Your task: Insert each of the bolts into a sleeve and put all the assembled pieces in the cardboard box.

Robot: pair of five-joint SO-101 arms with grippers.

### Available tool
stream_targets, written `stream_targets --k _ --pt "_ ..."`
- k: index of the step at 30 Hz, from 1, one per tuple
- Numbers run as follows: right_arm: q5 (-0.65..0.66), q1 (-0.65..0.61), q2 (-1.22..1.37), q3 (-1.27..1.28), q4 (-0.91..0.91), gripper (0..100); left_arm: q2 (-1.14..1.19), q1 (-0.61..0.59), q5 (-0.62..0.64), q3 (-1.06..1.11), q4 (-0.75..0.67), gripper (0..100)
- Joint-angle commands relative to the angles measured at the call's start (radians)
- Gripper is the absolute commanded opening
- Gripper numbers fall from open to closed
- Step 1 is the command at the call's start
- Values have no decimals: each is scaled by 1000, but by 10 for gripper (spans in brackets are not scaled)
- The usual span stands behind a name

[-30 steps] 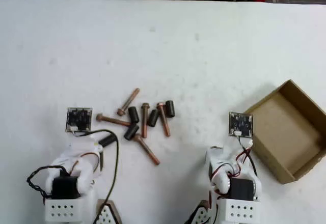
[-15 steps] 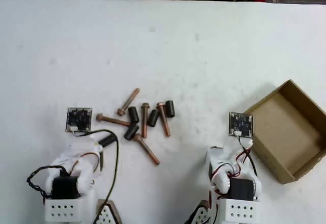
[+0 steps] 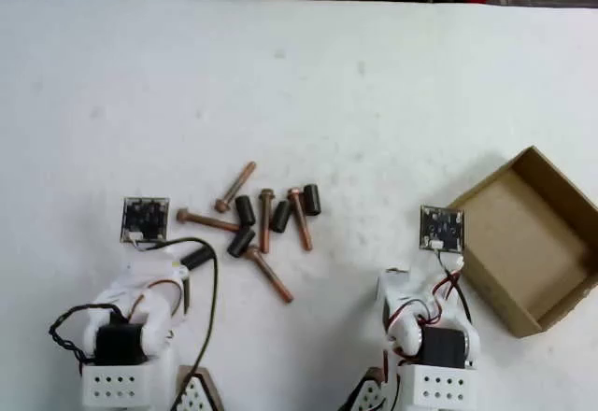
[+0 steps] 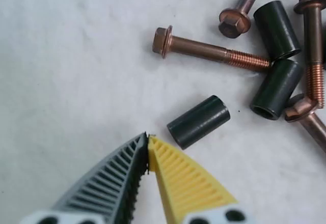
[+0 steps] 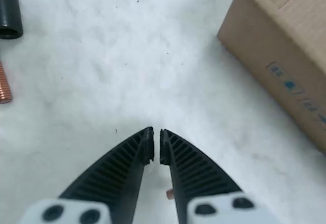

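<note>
Several copper bolts (image 3: 269,274) and black sleeves (image 3: 245,210) lie loose in a cluster left of the table's middle. An open cardboard box (image 3: 523,233) stands at the right, with nothing in it. My left gripper (image 4: 147,137) is shut and holds nothing, its tips just short of one black sleeve (image 4: 198,121) that lies apart from the cluster, seen as the sleeve (image 3: 196,259) beside the left arm (image 3: 131,322). A bolt (image 4: 209,48) lies beyond it. My right gripper (image 5: 157,145) is shut over bare table, with the box wall (image 5: 285,56) off to one side.
Both arms sit at the table's near edge, the right arm (image 3: 425,336) between the cluster and the box. The white table (image 3: 308,84) stretches far beyond the parts. A sleeve (image 5: 9,10) and a bolt tip (image 5: 4,84) lie at the right wrist view's edge.
</note>
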Motion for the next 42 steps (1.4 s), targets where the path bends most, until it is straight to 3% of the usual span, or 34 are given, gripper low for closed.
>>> stream_targets --k 1,14,42 --pt "-9 4 -8 9 7 17 -7 8 8 -3 8 23" --pt "-5 -154 -8 9 -36 18 -7 8 8 -3 8 23" --pt "-5 -150 -7 9 2 18 -7 8 8 -3 8 23"
